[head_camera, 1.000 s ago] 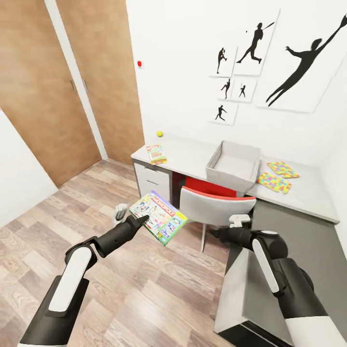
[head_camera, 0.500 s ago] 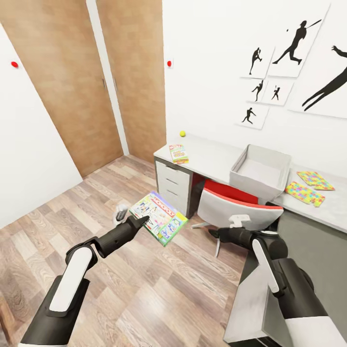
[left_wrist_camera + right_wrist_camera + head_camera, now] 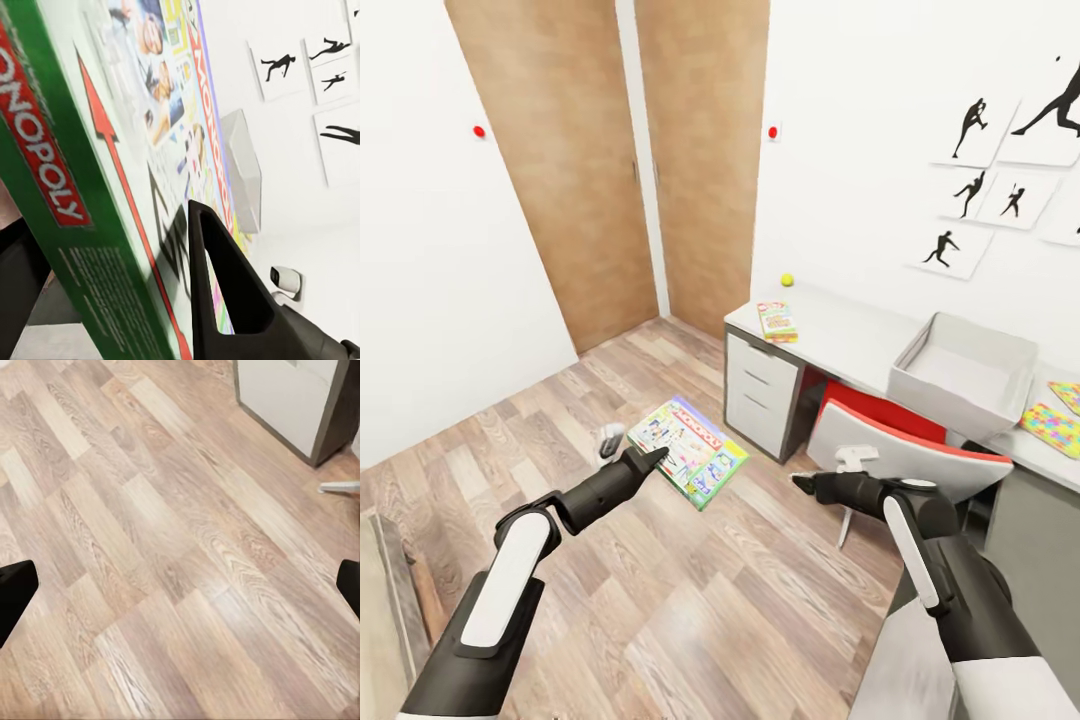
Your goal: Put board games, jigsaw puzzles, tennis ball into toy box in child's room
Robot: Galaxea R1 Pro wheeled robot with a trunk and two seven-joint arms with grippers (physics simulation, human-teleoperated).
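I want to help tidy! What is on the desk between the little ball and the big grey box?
In the head view, a small board game lies between the tennis ball and the toy box.

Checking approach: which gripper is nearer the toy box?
Right. The right gripper, open and empty, hangs before the chair below the toy box; the left gripper, holding the Monopoly box, is farther.

left gripper [image 3: 652, 458] clamped, right gripper [image 3: 800, 483] spread
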